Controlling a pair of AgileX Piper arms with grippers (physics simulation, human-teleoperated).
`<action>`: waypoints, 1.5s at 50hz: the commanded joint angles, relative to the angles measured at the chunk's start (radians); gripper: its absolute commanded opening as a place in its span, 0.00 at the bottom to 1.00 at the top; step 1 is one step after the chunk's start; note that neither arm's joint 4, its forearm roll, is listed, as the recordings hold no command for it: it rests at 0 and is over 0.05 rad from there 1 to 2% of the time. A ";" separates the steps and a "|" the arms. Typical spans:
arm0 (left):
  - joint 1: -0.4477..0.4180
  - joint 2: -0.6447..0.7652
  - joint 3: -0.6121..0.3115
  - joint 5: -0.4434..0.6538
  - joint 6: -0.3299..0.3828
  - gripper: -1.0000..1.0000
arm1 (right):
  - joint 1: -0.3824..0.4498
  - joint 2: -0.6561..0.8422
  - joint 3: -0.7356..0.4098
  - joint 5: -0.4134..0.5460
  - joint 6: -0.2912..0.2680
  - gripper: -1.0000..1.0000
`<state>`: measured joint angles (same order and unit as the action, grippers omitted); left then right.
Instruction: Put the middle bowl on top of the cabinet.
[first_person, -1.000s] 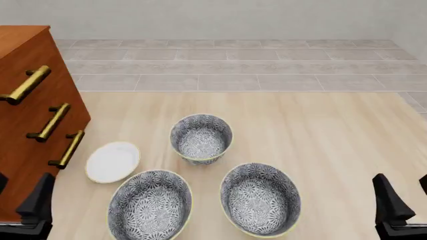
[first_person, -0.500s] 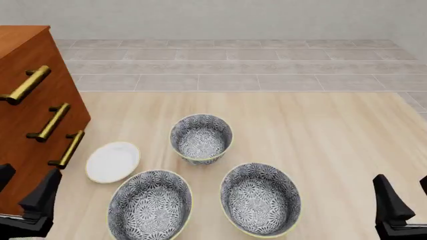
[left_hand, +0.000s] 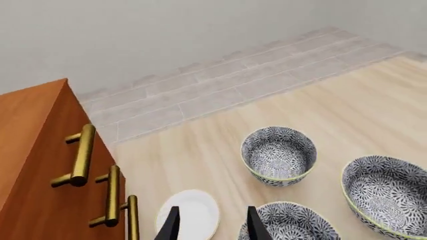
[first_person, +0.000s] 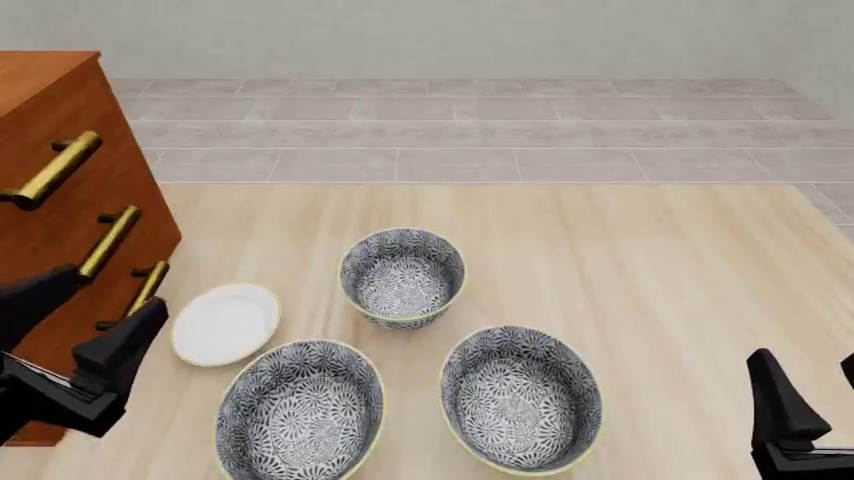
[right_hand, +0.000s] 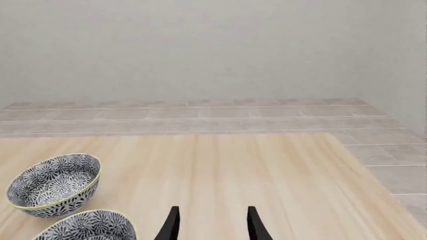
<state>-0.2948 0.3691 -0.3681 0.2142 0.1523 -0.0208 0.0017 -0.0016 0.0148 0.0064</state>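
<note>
Three floral bowls sit on the table in a triangle. The middle bowl (first_person: 402, 277) (left_hand: 278, 155) (right_hand: 55, 184), counted left to right, is the farthest and smallest. Nearer me are the left bowl (first_person: 300, 410) (left_hand: 291, 223) and the right bowl (first_person: 521, 397) (left_hand: 391, 193) (right_hand: 87, 226). The reddish-brown cabinet (first_person: 54, 200) (left_hand: 30, 165) with brass handles stands at the left. My left gripper (first_person: 91, 322) (left_hand: 212, 227) hangs open in front of the cabinet, beside the white plate, holding nothing. My right gripper (first_person: 811, 388) (right_hand: 210, 226) is open at the near right, well away from the bowls.
A small white plate (first_person: 226, 322) (left_hand: 190, 217) lies between the cabinet and the left bowl. The table's far edge meets a grey tiled floor (first_person: 467, 130) and a pale wall.
My left gripper has risen and moved forward from the bottom-left corner to beside the cabinet's lowest handle. The right gripper and the bowls have not moved.
</note>
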 joint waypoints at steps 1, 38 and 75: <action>-0.105 0.179 -0.124 0.023 0.019 1.00 | -0.003 0.000 0.000 0.003 0.002 1.00; -0.402 0.667 -0.432 0.081 -0.038 1.00 | -0.015 -0.001 0.001 0.017 0.009 1.00; -0.512 0.912 -0.521 0.086 -0.122 1.00 | -0.020 0.002 0.001 0.012 0.011 1.00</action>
<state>-0.7857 1.2234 -0.8651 0.3100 0.0492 -0.0423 0.0034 -0.0002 0.0274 0.0171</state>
